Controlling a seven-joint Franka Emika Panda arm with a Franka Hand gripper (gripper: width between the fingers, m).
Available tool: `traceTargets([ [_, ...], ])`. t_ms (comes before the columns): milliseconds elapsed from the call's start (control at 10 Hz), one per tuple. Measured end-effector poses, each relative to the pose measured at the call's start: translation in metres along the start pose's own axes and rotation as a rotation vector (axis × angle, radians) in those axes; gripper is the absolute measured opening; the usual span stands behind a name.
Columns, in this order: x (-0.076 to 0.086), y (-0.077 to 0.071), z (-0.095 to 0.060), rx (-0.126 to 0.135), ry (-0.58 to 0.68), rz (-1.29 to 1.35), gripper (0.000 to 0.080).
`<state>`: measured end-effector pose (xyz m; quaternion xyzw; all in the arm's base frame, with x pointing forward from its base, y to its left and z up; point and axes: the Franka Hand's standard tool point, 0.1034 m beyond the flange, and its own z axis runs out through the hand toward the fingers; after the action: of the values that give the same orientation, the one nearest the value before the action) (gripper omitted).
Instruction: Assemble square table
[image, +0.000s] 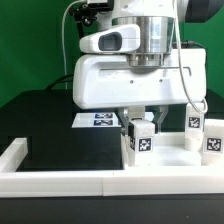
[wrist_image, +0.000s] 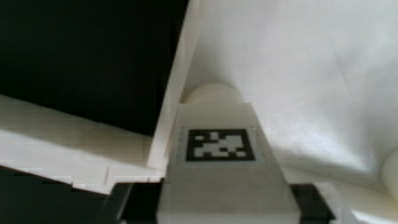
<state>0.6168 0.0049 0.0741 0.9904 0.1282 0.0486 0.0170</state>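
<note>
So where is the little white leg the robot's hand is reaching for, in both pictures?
Exterior view: the leg stands in the middle, just under the gripper, behind the front border rail.
Wrist view: the leg fills the middle, between the fingers.
Shared landmark: its black-and-white tag.

I'm working in a robotics lab. I'm standing over a black table (image: 50, 150) fenced by a white border rail (image: 60, 183), with a green backdrop (image: 30, 45) and a marker board (image: 100, 119) lying behind.
</note>
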Motion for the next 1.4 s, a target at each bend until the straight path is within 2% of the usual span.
traceTargets([
  [400, -0.0001, 0.0002, 0.0009, 0.020, 0.009, 0.432, 0.0291],
  [700, 0.0001, -0.0015, 0.0014, 0.018, 0.015, 0.684, 0.0291],
  [900, -0.0009, -0.0007, 0.0016, 0.004, 0.026, 0.831, 0.0308],
  [1100, -0.0021, 0.0003, 0.0015, -0.003, 0.024, 0.841, 0.0308],
  [1200, -0.0022, -0.0001, 0.0019, -0.002, 0.024, 0.842, 0.0339],
  [1300, -0.0022, -0.0002, 0.0020, -0.002, 0.024, 0.842, 0.0516],
  [1400, -0.0022, -0.0002, 0.0020, -0.002, 0.024, 0.842, 0.0516],
])
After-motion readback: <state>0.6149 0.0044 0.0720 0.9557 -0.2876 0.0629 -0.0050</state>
